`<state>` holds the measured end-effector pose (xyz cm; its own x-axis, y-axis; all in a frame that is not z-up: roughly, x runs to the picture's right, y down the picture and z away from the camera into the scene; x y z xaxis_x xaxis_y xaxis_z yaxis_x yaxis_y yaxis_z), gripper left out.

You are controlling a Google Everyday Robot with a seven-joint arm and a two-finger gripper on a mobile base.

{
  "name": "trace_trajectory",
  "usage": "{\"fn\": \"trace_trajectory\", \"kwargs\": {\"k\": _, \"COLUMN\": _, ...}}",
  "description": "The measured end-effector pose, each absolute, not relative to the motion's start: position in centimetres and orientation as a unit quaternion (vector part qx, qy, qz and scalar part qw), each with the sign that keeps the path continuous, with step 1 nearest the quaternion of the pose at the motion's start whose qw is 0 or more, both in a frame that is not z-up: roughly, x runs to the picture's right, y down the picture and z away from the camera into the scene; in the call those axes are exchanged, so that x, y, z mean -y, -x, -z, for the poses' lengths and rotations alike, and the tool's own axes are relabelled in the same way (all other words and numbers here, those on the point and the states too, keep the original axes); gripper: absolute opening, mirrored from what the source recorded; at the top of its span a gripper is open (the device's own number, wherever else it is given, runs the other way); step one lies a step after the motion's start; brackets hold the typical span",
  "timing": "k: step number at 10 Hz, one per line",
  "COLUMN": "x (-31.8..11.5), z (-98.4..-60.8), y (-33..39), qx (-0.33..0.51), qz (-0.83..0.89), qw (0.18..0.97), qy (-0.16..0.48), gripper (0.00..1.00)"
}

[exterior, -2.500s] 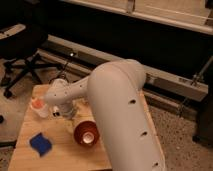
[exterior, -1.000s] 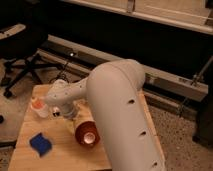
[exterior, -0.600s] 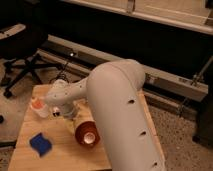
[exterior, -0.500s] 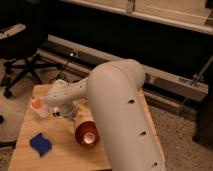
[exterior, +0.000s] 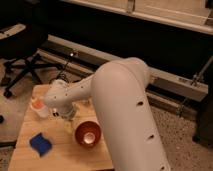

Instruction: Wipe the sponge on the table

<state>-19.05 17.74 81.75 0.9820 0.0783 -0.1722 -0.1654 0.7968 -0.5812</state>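
1. The sponge lies flat on the table, near its front-left corner, with bare wood all round it; nothing touches it.
2. Just to its right, and apart from it, stands the copper-red bowl, upright with its mouth up; behind the sponge, near the left edge, stands a small pale container with an orange top.
3. The gripper hangs above the table between that container and the bowl, behind the sponge and clear of it; its fingers stand apart and appear to hold nothing.
4. The white arm reaches in from the right and covers the table's right side.
5. Over the last few seconds only the arm has shifted slightly; sponge, bowl and container all sit where they did.
6. The slight shift settles little; a loose sponge and an empty gripper suit a moment before a grasp as well as one after a wipe and release.
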Motion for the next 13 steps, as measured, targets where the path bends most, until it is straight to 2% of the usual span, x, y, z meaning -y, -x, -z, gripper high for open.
{"fn": "trace_trajectory", "kwargs": {"k": 7, "x": -20.4, "z": -80.4, "y": 26.7, "qx": -0.057, "qz": -0.075, "qw": 0.948, "qy": 0.304, "gripper": 0.8}}
{"fn": "trace_trajectory", "kwargs": {"k": 13, "x": -23.7, "z": -77.4, "y": 31.3, "qx": -0.086, "qz": -0.14, "qw": 0.949, "qy": 0.27, "gripper": 0.8}}
